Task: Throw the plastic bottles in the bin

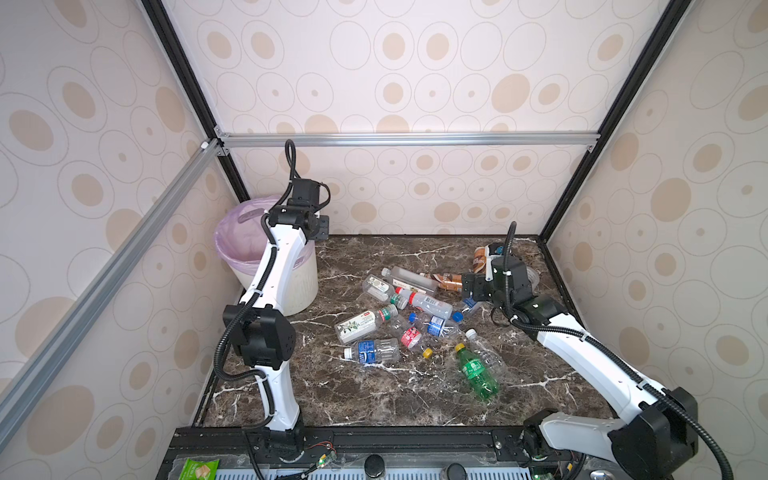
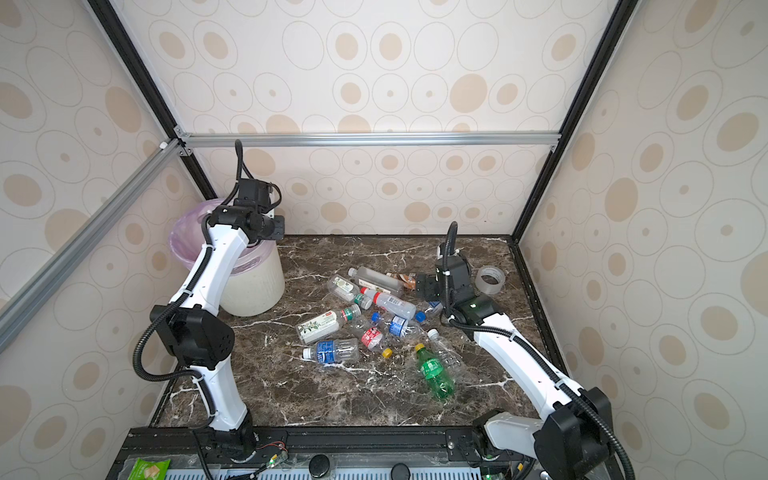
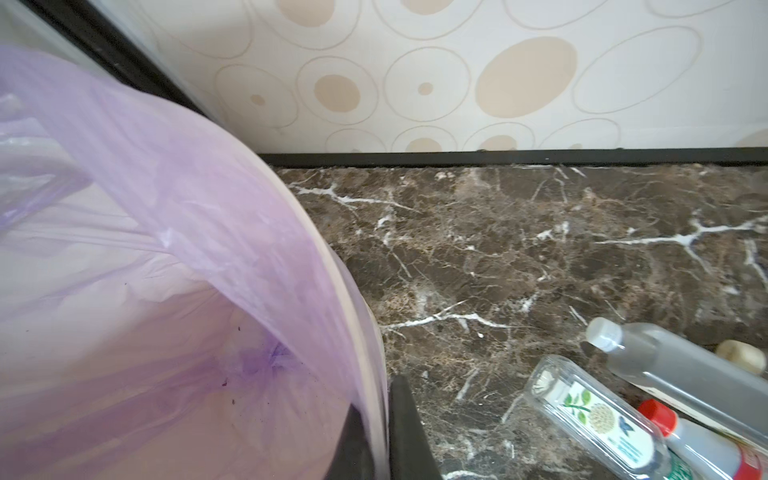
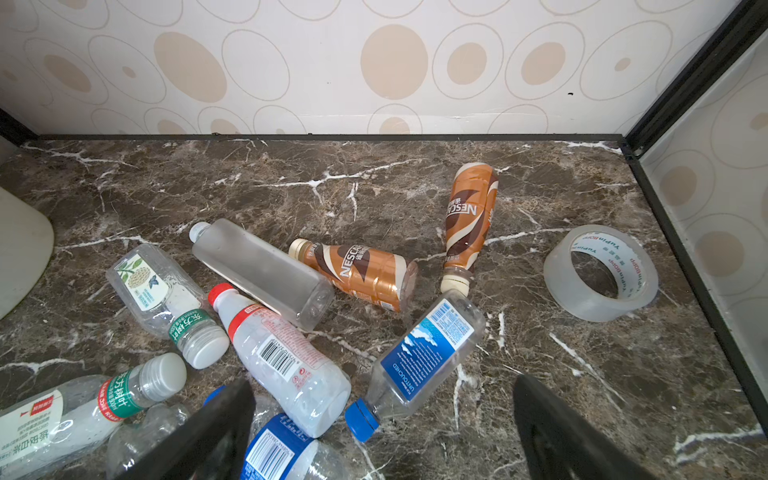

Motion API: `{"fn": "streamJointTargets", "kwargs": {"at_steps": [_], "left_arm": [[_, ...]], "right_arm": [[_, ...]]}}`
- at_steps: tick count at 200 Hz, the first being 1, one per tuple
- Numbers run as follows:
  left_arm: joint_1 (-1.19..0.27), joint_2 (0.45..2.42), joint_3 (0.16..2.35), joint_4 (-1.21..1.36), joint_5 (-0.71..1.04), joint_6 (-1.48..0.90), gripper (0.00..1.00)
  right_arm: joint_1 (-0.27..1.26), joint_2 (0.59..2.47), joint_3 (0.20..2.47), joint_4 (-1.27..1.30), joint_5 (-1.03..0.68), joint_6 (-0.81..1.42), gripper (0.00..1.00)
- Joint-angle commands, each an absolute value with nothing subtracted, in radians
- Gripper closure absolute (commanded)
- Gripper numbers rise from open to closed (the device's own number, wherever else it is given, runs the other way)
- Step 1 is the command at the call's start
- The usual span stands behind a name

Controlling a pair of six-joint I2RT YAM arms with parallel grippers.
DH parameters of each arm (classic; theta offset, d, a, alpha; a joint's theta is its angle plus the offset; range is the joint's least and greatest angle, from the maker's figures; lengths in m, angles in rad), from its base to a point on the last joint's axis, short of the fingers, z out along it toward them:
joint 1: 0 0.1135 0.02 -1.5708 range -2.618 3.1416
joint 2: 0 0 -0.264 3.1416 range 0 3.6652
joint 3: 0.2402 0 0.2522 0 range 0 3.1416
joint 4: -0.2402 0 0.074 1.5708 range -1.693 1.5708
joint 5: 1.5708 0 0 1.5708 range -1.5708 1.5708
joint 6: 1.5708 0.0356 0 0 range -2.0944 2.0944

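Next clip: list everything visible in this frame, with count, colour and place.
clear bottles: about nine, white, blue or red labels, heaped lying mid-table
green bottle: one, green with yellow cap, front of the heap
brown bottles: two, brown and cream, lying at the heap's back
tape roll: one, clear, back right of the table
bin: one, off-white, back left corner
bag: one, pink-lilac, lining the bin
snack packet: one, green, on the front rail
table: one, dark brown marble
left gripper: one, black, shut, over the bin's rim, no bottle in it
right gripper: one, black, open, above the heap's back right
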State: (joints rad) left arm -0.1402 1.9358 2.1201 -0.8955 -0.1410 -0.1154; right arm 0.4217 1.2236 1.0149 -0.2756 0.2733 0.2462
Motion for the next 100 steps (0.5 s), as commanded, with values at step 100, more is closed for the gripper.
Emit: {"fn": "streamJointTargets", "kwargs": {"at_steps": [100], "left_arm": [[-0.213, 2.064, 2.285, -0.723, -0.112, -0.018, 1.0]], "right_arm": [[0.428, 1.201, 0.988, -0.285, 0.304, 0.268, 0.0]]}}
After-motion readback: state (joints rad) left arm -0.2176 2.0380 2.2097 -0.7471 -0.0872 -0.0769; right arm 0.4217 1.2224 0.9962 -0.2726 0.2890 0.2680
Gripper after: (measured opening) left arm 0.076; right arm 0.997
